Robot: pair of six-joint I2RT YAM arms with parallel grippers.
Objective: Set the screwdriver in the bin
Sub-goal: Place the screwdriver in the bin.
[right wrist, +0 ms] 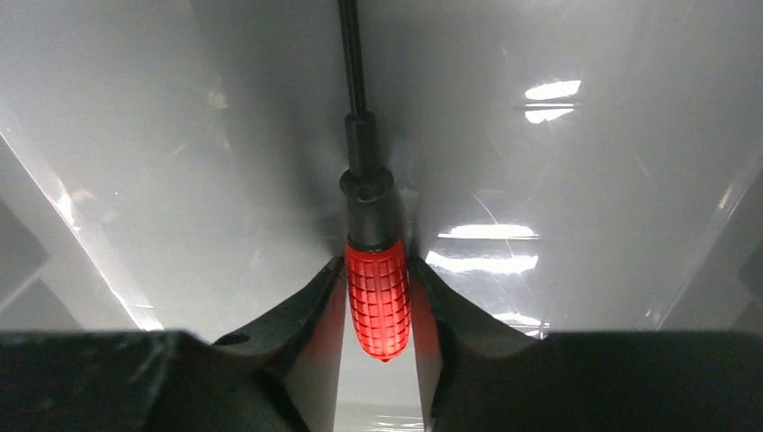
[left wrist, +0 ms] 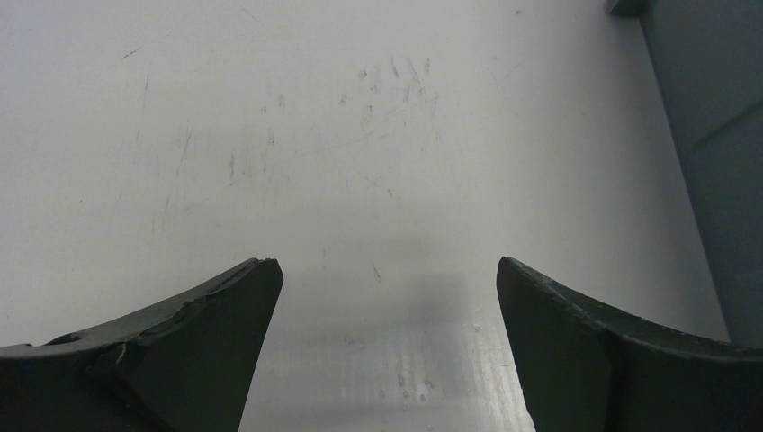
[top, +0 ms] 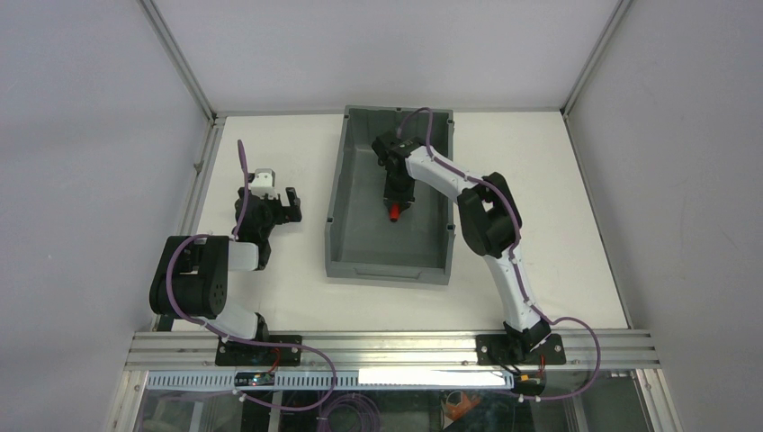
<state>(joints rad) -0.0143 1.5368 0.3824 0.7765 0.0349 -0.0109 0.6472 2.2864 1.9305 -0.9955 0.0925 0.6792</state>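
Observation:
The dark grey bin (top: 335,193) stands at the middle back of the white table. My right gripper (top: 396,203) reaches down inside it, shut on the red handle of the screwdriver (top: 394,213). In the right wrist view both fingers (right wrist: 315,297) press the ribbed red handle (right wrist: 378,301), and the black shaft points away over the bin's floor (right wrist: 225,180). I cannot tell whether the screwdriver touches the floor. My left gripper (top: 290,205) is open and empty over the bare table, left of the bin. Its jaws stand wide apart in the left wrist view (left wrist: 387,270).
The bin's outer wall (left wrist: 720,162) shows at the right edge of the left wrist view. The white table (top: 270,279) is framed by aluminium posts and grey walls. A metal rail (top: 387,346) runs along the near edge by the arm bases.

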